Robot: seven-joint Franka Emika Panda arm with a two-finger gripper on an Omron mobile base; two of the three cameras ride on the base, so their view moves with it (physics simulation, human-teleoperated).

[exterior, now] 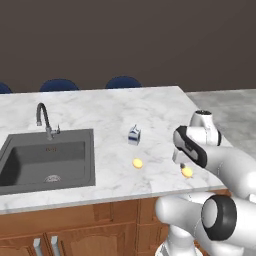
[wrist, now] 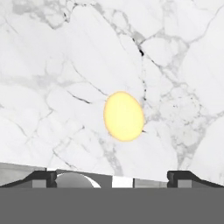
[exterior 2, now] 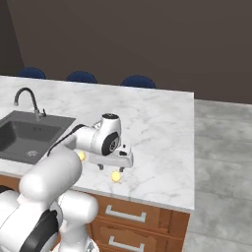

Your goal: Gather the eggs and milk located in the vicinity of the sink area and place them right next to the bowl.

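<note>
- The jaws [exterior 2: 110,168] hang spread wide with nothing between them, pointing down at the marble bench [exterior: 150,105].
- One egg [wrist: 124,116] lies on the bench straight below the jaws, centred between the two fingertips [wrist: 41,177] in the hand view and apart from them; in the left base view the same egg [exterior: 187,172] sits near the front edge of the bench.
- A second egg [exterior: 137,163] lies off to the sink side of the jaws, well apart from the first.
- The milk carton [exterior: 134,135] stands upright farther out from the jaws, beyond that second egg; the sink [exterior: 47,160] with its faucet [exterior: 45,120] lies farther still on the same side.
- The red bowl cannot be made out in these views, so the drop-off spot is unknown from here.
- Judged risk: the egg is round and smooth, so an off-centre descent could let one fingertip nudge it and send it rolling toward the nearby front edge.
- Judged risk: closing too high on its curve could squeeze it out downward; closing too low could scrape the fingertips on the marble.
- Judged risk: the egg's long axis looks slightly tilted between the fingertips, so the grip may pivot it as it closes.
</note>
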